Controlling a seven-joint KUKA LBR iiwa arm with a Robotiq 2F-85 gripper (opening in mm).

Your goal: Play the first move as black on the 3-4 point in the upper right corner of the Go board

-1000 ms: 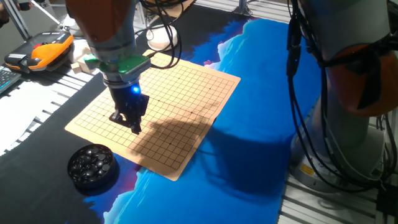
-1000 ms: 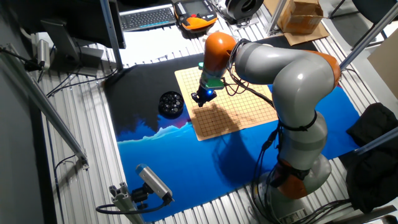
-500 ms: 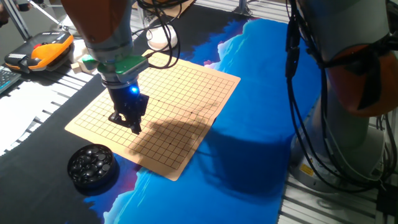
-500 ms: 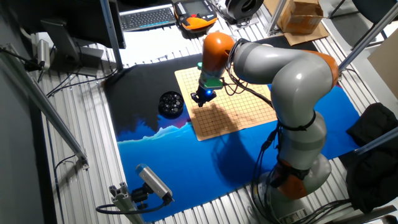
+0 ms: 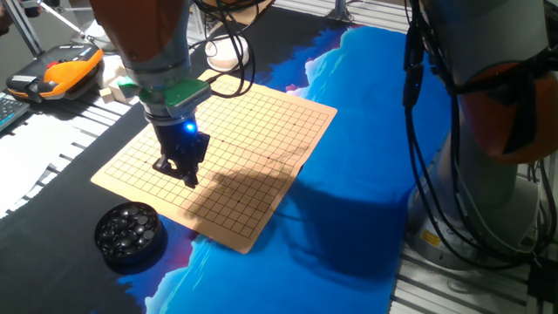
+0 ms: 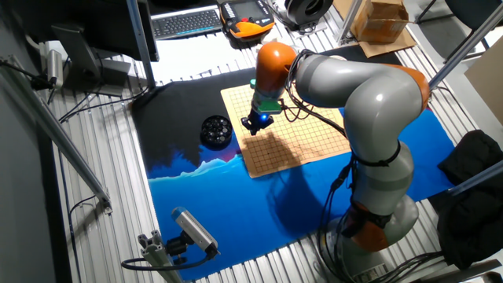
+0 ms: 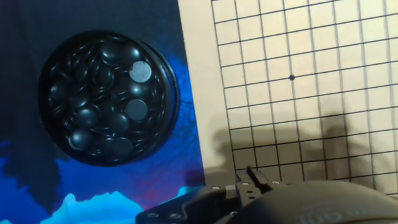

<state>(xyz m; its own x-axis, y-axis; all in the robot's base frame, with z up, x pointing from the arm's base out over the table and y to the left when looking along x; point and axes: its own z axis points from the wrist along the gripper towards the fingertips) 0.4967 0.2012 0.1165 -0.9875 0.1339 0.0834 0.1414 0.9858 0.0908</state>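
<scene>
The Go board (image 5: 253, 131) is a tan grid lying on a black and blue cloth; it also shows in the other fixed view (image 6: 306, 134) and the hand view (image 7: 298, 50). No stone lies on it. My gripper (image 5: 185, 174) hangs just above the board's left part, near the edge closest to the bowl, and shows in the other fixed view (image 6: 251, 128). The round black bowl (image 5: 129, 232) holds several black stones, beside the board (image 6: 215, 130) (image 7: 107, 98). The fingers look dark and close together. A single black stone between them does not show.
The blue cloth (image 5: 349, 201) spreads right of the board. An orange and black handheld unit (image 5: 61, 70) lies at the back left. Thick cables (image 5: 418, 131) hang by the robot base (image 6: 377, 220). A keyboard (image 6: 187, 21) and a cardboard box (image 6: 383, 20) sit beyond the cloth.
</scene>
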